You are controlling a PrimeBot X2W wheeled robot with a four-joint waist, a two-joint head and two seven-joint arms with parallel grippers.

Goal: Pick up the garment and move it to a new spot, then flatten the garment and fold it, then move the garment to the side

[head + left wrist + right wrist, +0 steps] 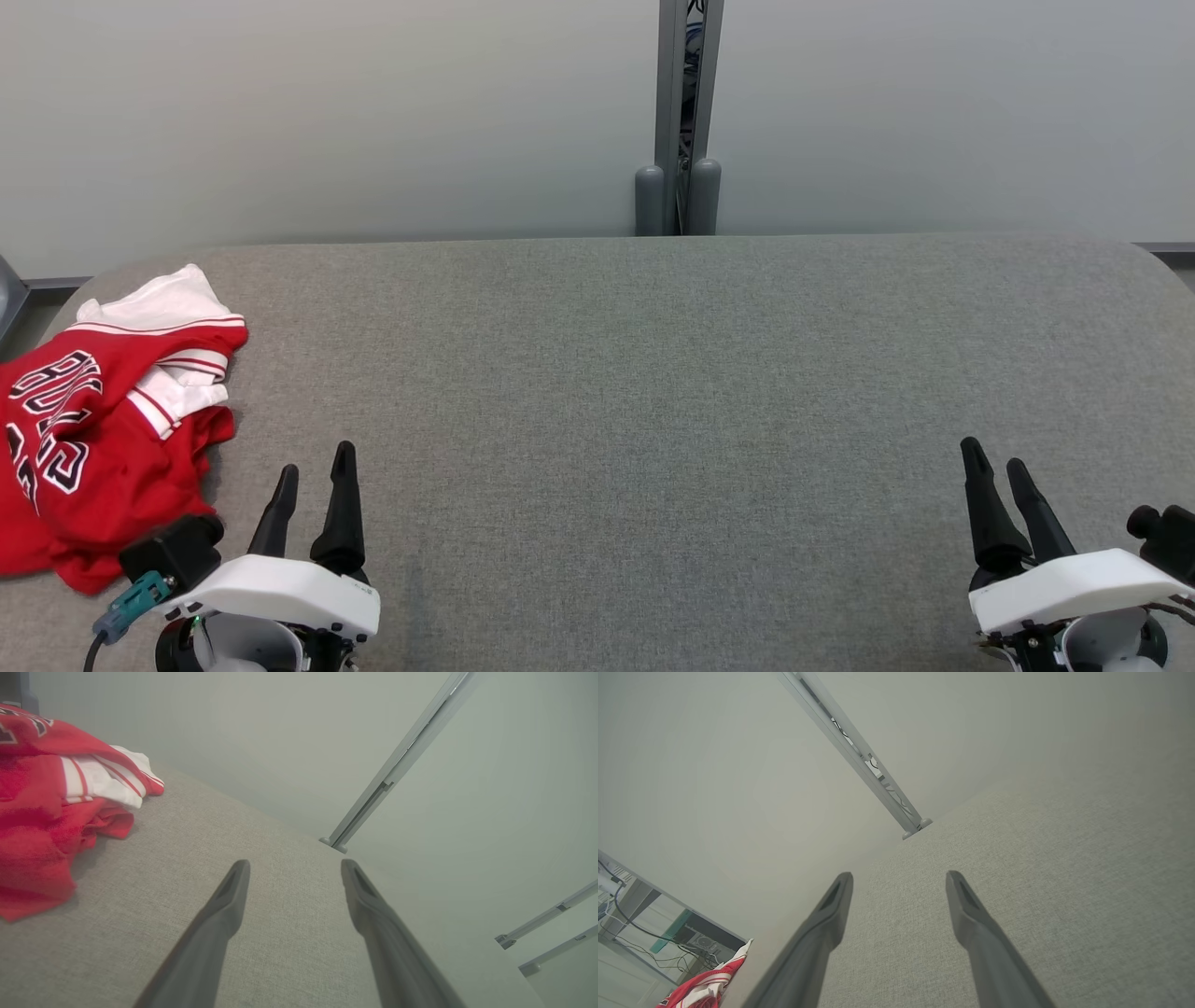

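There is one garment [103,420], a red and white jersey, and one table [653,392] covered in grey fabric. Two grippers are in sight, the left gripper [317,462] and the right gripper [991,453], each with two long dark fingers [341,513], which makes four fingers in all. Behind the table there are two pale wall panels [327,112], one grey upright post [689,93] between them, and two rounded grey caps [649,198] at its foot. One teal connector [140,597] sits by the left wrist.
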